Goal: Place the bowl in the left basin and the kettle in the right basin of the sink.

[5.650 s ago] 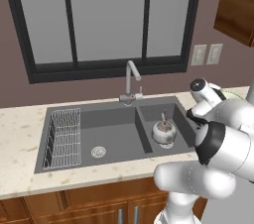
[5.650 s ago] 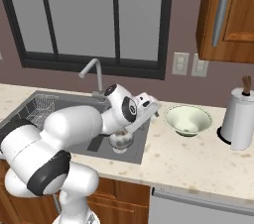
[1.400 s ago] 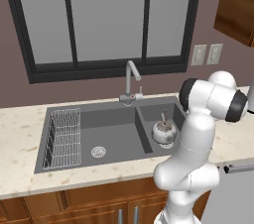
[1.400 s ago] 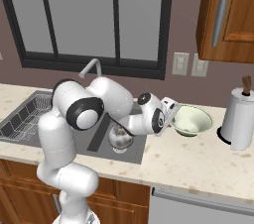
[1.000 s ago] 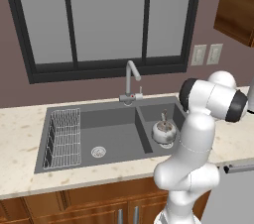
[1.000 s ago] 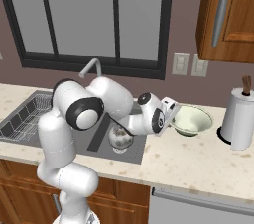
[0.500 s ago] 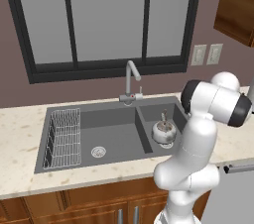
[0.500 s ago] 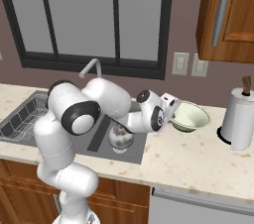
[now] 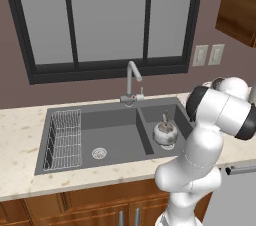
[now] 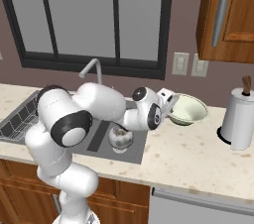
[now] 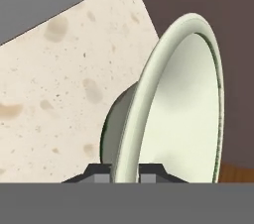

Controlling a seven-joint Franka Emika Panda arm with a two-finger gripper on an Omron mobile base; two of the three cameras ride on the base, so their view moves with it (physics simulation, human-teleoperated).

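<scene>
The pale cream bowl [image 10: 188,109] hangs tilted just above the counter, right of the sink [image 9: 144,137]. My gripper [image 10: 171,105] is shut on its near rim. In the hand view the bowl [image 11: 178,104] stands on edge with the gripper [image 11: 125,171] pinching the rim, one fingertip [image 11: 101,172] on the outside. The silvery kettle [image 9: 165,131] stands upright in the narrower right basin [image 9: 181,119]; the kettle [image 10: 121,138] also shows under my forearm. The left basin [image 9: 117,140] holds the white wire rack [image 9: 62,137] and a round drain.
A chrome faucet [image 9: 131,77] rises behind the sink divider. A paper towel roll [image 10: 239,119] stands at the far right of the speckled counter [image 10: 193,153]. Wall outlets [image 10: 181,63] and a wooden cabinet [image 10: 228,15] lie behind the bowl.
The bowl has risen off the counter and tipped up, moving slightly left with my gripper. Several seconds ago my hand was above the sink's right edge, beside the bowl.
</scene>
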